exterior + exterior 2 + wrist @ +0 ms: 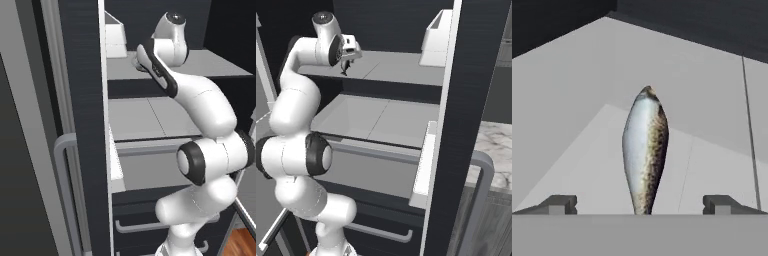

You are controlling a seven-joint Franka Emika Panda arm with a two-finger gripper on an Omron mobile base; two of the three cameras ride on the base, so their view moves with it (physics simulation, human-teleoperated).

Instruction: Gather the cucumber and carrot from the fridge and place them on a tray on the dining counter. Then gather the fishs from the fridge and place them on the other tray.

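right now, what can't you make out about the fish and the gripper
- silver fish: its near end is cut off at the bottom edge of the hand view.
- gripper: right base view, too small and dark to tell fingers from fish.
- fridge drawers: left base view, partly hidden by the arm.

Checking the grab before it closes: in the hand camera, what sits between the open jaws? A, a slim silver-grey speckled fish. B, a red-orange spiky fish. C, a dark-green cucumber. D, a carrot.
A: the hand view shows a slim silver-grey fish with a brown-speckled side lying on the light grey fridge shelf, midway between the two spread jaws.
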